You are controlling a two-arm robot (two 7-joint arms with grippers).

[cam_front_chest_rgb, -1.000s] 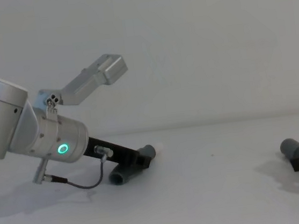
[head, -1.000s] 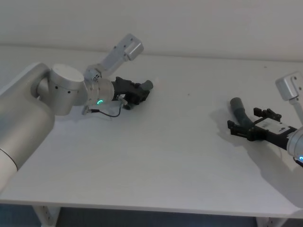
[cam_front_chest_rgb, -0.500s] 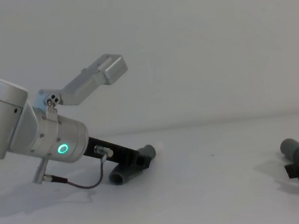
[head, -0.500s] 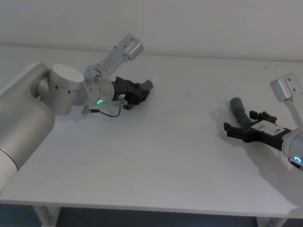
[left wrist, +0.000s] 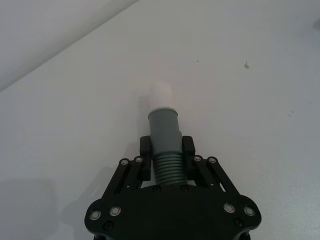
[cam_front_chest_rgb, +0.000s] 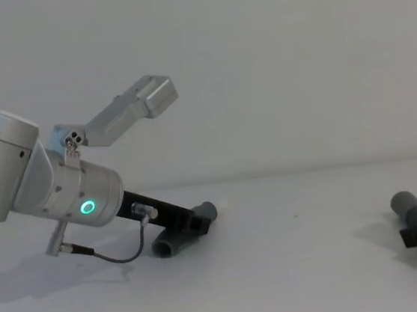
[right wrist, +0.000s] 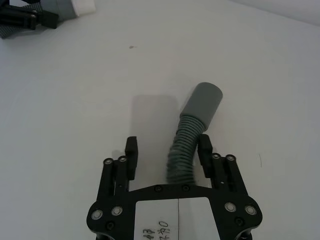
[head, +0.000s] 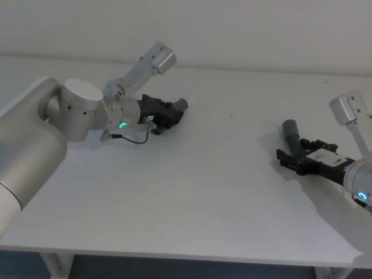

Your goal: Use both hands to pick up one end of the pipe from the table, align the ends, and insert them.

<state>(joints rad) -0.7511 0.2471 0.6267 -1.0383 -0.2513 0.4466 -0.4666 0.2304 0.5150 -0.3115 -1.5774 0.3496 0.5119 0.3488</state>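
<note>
On the white table (head: 221, 192), two hose pieces well apart, one held and one only straddled.
Left gripper (left wrist: 166, 150) is clamped on the short hose piece (left wrist: 167, 169) at the ribs just behind its narrow cuff (left wrist: 164, 125), with a white tip (left wrist: 161, 94) poking beyond; from the chest, the cuff end looks tilted up and the far end appears to rest on the table. Right gripper (right wrist: 168, 150) has its jaws wide, straddling the longer hose piece (right wrist: 186, 142) behind its wide cuff (right wrist: 202, 102), one finger close against the ribs, the other apart. Judged light and bendy: ribbed bodies will flex and sag, and the smooth cuffs are stiffer and likely slick, so grip the ribs close behind each cuff. Surface is matte, flat and bare but for a dark speck (head: 231, 115); a plain pale wall (cam_front_chest_rgb: 273, 58) stands behind.
</note>
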